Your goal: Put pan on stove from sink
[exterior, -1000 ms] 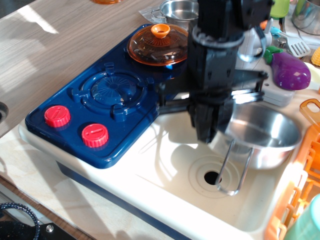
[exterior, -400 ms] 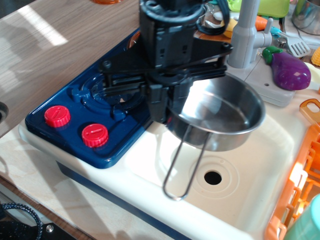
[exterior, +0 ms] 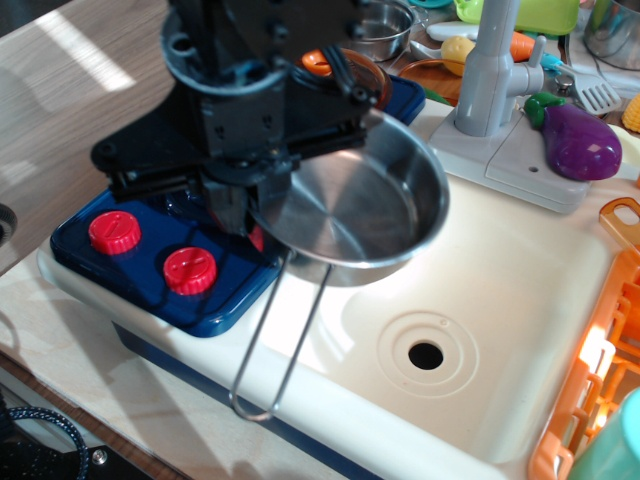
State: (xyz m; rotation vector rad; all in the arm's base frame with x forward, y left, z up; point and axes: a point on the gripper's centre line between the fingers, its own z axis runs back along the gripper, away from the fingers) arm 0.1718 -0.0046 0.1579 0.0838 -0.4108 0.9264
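The gripper [exterior: 232, 205] has the pan [exterior: 350, 205] clamped by its rim, lifted and tilted, hanging over the seam where the stove [exterior: 130, 270] meets the sink [exterior: 500, 300] (mostly sink-side). Its wire handle dangles low past the stove's front corner, near the 2 red knobs [exterior: 190, 270]. My worry: that handle snags a knob, or the tilted pan slips from the jaws.

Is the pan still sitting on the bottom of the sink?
No. The pan is held up in the gripper, straddling the edge between the stove and the sink, whose drain is uncovered.
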